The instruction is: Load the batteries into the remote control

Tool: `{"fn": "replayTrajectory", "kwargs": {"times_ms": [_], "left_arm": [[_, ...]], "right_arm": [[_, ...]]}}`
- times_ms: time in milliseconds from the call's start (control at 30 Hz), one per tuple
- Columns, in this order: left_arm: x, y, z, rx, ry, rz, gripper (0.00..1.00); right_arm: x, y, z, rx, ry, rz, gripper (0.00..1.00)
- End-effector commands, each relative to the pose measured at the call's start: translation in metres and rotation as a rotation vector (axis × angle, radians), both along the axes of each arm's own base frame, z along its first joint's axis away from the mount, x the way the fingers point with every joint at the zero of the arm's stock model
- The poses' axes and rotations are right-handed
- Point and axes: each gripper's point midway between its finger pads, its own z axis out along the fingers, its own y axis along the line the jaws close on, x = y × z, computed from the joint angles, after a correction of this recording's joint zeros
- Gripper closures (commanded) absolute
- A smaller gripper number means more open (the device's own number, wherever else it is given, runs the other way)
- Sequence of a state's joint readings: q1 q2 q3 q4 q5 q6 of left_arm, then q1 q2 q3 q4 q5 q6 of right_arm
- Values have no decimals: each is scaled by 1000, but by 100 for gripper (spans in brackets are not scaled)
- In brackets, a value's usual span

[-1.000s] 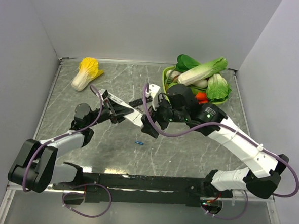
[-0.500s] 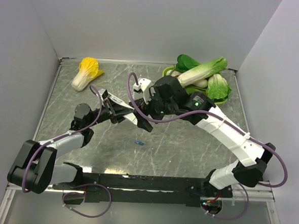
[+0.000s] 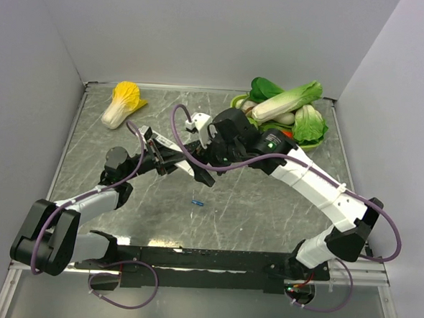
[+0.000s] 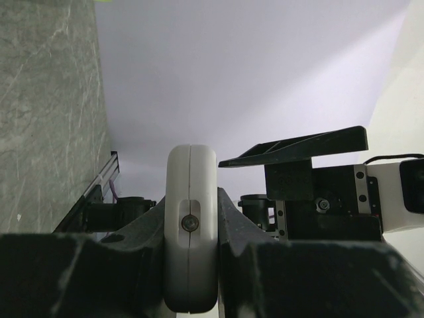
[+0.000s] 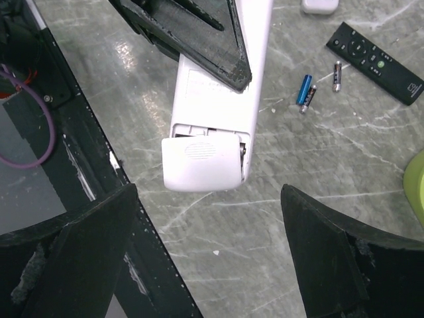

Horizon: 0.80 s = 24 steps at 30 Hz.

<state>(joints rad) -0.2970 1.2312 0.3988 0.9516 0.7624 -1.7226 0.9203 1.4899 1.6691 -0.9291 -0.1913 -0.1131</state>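
My left gripper (image 4: 191,205) is shut on the remote control (image 4: 191,265), clamping its edges and holding it above the table (image 3: 185,167). In the right wrist view the remote control (image 5: 218,99) shows its plain white back. Its battery cover (image 5: 202,162) is slid partly off the near end. My right gripper (image 5: 208,187) hangs open just above that end, its fingers (image 5: 79,258) wide on either side and touching nothing. Two batteries (image 5: 305,89) lie side by side on the table, with a third (image 5: 337,75) close by. One blue battery (image 3: 197,202) lies under the arms.
A slim black remote (image 5: 377,61) and a small white remote (image 5: 320,5) lie beyond the batteries. A green bowl (image 3: 236,110) heaped with vegetables stands at the back right. A yellow-white cabbage (image 3: 123,103) lies at the back left. Grey walls enclose three sides.
My right arm has swung left and farther back, bringing its gripper over the end of the held remote. The left arm and the remote have stayed put.
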Motion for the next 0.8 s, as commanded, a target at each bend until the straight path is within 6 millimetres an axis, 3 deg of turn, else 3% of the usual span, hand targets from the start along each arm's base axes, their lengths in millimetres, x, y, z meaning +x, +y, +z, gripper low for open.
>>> {"fn": "replayTrajectory", "kwargs": {"times_ms": [0,767], "left_arm": [[1,-1,23,-24,-72,1,99],[4,-1,24,-34,-49,6,99]], "right_arm": [[2,2,3,-17,1,-1,7],[1,3,-11,-99,6,-4,26]]}}
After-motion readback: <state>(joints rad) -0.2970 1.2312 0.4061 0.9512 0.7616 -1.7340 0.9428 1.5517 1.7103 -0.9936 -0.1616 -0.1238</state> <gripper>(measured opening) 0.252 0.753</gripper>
